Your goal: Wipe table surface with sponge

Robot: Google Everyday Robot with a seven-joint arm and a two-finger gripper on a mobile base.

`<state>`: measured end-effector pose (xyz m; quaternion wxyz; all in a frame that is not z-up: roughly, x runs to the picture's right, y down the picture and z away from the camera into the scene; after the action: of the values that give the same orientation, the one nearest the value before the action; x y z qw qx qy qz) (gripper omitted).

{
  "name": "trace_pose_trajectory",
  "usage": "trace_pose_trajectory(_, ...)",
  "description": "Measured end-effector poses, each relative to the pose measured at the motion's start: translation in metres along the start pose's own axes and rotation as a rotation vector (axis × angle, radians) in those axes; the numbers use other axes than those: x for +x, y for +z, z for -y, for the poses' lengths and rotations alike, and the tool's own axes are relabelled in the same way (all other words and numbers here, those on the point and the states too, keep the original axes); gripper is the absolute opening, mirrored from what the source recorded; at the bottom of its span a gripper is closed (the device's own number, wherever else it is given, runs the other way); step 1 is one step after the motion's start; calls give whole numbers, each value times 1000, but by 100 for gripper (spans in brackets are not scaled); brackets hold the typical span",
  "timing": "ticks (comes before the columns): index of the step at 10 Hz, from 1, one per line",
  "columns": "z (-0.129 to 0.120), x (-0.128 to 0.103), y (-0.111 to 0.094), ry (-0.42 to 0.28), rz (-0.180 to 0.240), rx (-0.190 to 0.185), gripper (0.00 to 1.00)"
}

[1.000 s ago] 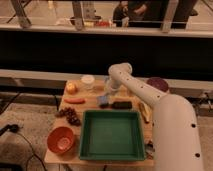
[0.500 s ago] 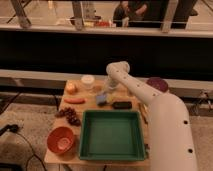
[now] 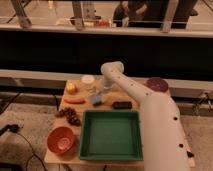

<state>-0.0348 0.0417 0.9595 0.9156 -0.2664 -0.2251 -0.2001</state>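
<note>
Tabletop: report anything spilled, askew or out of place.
Nothing stands out. The tray, bowl and grapes lie tidy on the table; nothing is spilled. The gripper is right at the sponge, mid-table.

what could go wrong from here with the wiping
1. The claw hangs right over the sponge in a crowded spot, so a sideways stroke may shove the dark oblong object or the orange-red stick.
2. Little table surface is bare, and the green tray rim may block a stroke toward the front.
3. The white cup just behind could get knocked.
</note>
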Motion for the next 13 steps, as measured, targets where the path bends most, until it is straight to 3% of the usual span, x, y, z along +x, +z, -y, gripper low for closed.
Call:
trace_pose_trajectory(3, -4, -19, 0, -30, 12, -1, 0)
trace_pose_trajectory(6, -16, -24, -13, -23, -1, 8, 0)
trace_pose_trajectory(10, -41, 2, -31, 32, -29, 16, 0)
trace_pose_trajectory(13, -39, 18, -27, 60, -40, 17, 0)
